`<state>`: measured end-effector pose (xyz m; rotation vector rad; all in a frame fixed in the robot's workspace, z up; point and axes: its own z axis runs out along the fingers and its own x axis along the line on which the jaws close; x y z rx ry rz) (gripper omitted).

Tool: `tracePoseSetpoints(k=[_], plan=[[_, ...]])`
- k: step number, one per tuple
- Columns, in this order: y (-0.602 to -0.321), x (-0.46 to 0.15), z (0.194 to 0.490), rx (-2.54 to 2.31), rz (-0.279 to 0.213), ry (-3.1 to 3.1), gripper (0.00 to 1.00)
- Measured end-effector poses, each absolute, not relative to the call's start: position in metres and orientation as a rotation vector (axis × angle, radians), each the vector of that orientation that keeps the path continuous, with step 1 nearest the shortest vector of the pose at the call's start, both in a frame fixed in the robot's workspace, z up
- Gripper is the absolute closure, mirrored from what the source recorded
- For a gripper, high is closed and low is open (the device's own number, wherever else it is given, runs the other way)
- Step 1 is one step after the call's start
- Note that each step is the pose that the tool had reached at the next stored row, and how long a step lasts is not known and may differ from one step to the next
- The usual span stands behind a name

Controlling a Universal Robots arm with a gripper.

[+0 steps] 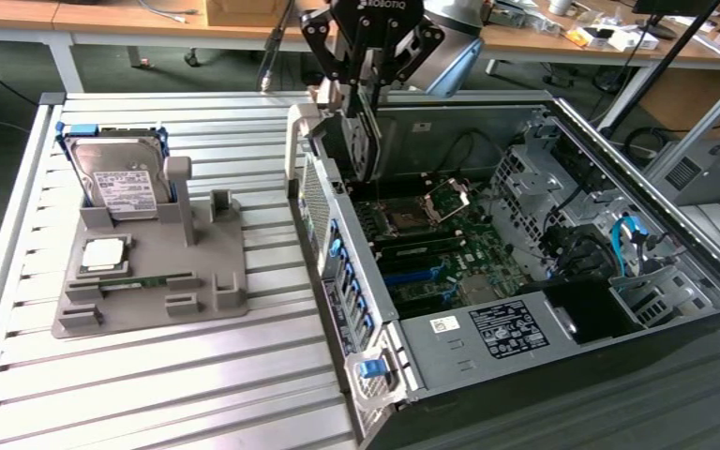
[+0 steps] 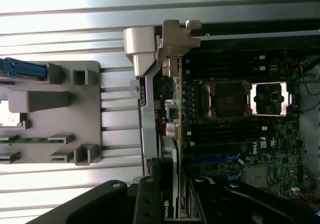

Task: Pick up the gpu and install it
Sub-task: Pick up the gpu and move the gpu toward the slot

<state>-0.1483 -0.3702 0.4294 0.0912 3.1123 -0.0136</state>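
Observation:
The gpu is a flat black card that hangs on edge over the rear wall of the open computer case. It sits just above the motherboard. My gripper comes down from above and is shut on the card's upper part. In the wrist view the gpu appears edge-on between my black fingers. Its far end reaches toward a silver-grey bracket and latch at the case's rear edge, beside the motherboard.
A grey holder tray lies on the slatted metal table at the exterior view's left. It carries a hard drive, a processor chip and a green memory stick. Drive cages and blue cables crowd the case's far side.

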Motion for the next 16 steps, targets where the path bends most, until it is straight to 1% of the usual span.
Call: tracePoseSetpoints(k=[16], plan=[[-0.3702,-0.1443,0.4294,0.091,-0.014,3.112,0.73]])
